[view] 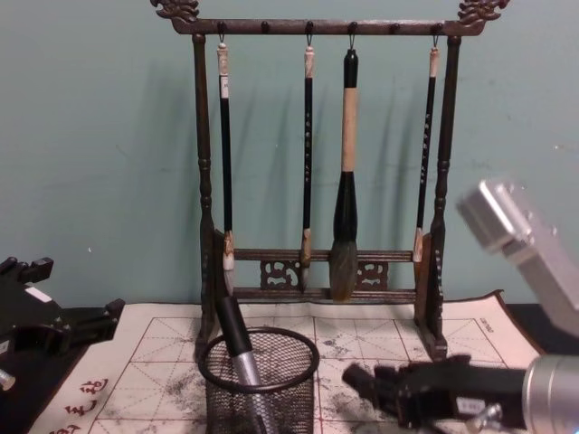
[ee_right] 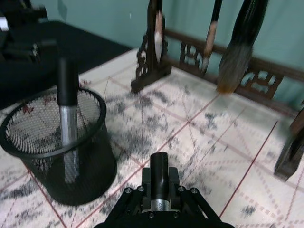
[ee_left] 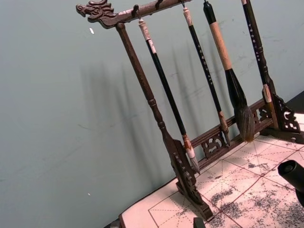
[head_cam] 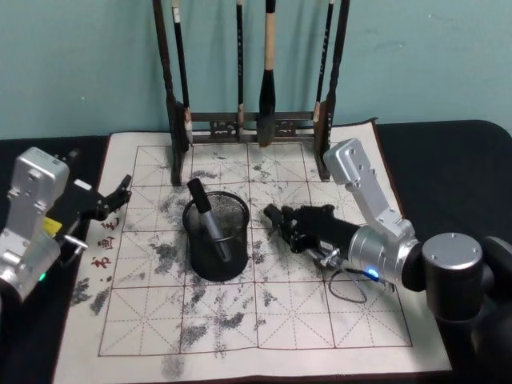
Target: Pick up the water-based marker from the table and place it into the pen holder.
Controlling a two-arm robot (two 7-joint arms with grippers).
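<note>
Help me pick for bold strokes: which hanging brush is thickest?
The tan-handled brush, third from left on the rack, with a broad dark tuft; the others are slim.

— What is everything resting on?
— A flat black table (head_cam: 448,152). Its bare surface shows to the left and right in the head view.
— And what lies directly on it?
— A whitish mat (head_cam: 264,320) with a red grid. It is blotched with grey ink, and there are red characters near its left edge.
— Does anything stand on the mat?
— The pen holder (head_cam: 204,260) stands near the middle. The brush rack (head_cam: 224,124) stands along the far edge, apart from it.
</note>
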